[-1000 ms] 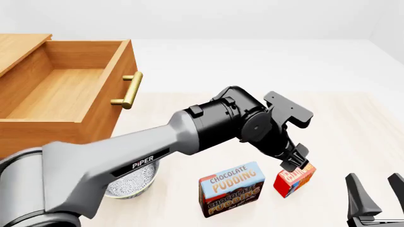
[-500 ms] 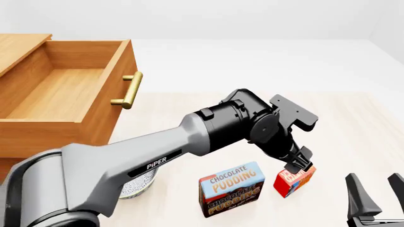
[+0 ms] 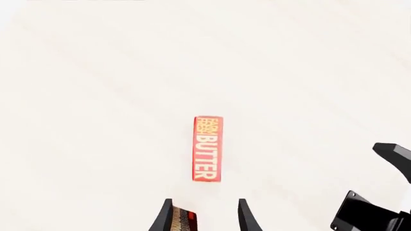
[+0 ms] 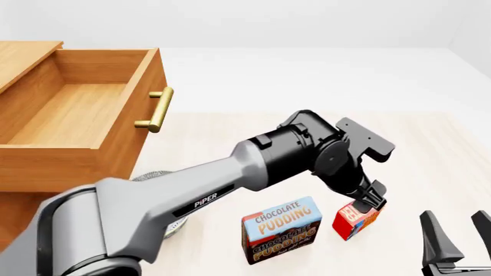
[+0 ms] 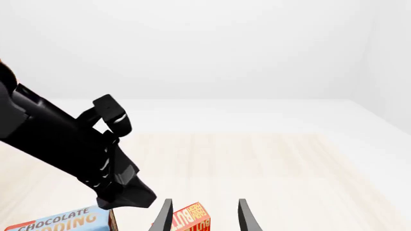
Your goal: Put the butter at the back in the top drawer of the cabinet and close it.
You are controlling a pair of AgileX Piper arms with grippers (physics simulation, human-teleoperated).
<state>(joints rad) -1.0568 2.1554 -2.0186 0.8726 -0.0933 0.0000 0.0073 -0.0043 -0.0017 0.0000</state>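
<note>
A pale wooden table [image 4: 230, 138] runs back to a plain white backdrop. The left gripper [image 3: 205, 217] points down at the table with its two fingers apart and nothing between them. The butter [image 3: 207, 149] stands on a narrow edge on the table just ahead of the fingertips, its long side roughly in line with the gap. In the front view the left gripper [image 4: 371, 201] hangs right over the butter [image 4: 357, 221]; I cannot tell whether it touches.

To grasp well, I would keep the jaws spread and come straight down until the fingers straddle the thin red faces. I would then centre along the box's length before closing, so it does not tip or swing toward the pudding box [image 4: 282, 230] just to the gripper's left.

The right gripper [image 4: 458, 240] waits near, to the right and toward the camera, fingers apart and empty. Well off to the left and further back, the top drawer [image 4: 77, 109] of the cabinet [image 4: 23, 54] stands pulled out and bare inside, its brass handle [image 4: 157, 109] facing the gripper.

The butter's upper face reads "BUTTER" in white, with smaller yellow wording beside it that is too fine to make out. The bigger box reads "CHOCOLATE PUDDING". The left arm's grey link carries "PIPER".
</note>
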